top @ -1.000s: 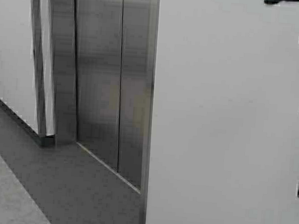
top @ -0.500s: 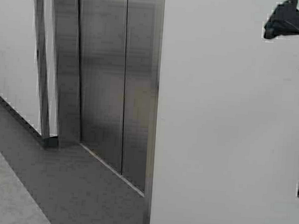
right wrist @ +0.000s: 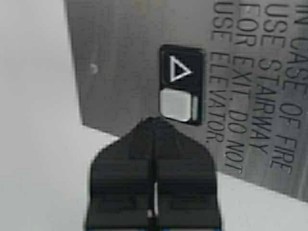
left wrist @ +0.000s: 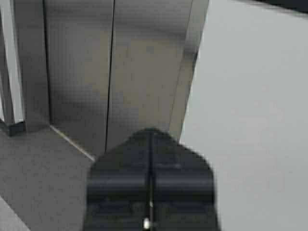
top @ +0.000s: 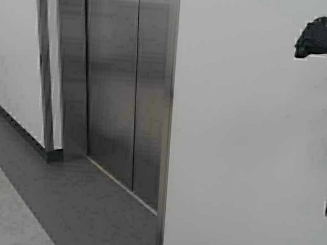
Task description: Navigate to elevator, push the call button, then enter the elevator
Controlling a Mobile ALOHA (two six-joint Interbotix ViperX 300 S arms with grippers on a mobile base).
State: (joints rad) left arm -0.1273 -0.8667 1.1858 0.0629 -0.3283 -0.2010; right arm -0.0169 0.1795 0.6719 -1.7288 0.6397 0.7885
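The right gripper (right wrist: 154,126) has its fingers pressed tight together, holding nothing; its tip sits just beside the call button (right wrist: 175,105) — a pale square under a white arrow on a grey metal plate (right wrist: 120,62) with words on it; the left gripper (left wrist: 150,139) is squeezed tight too and waits level, pointing at the elevator (top: 121,86). A little earlier the robot rolled a tiny bit, so the doors slid a little to the right in the high view, and the right arm (top: 318,38) came further into sight against the white wall (top: 241,139) — so the push looks very near. I count one elevator with two doors, one button, two grippers.
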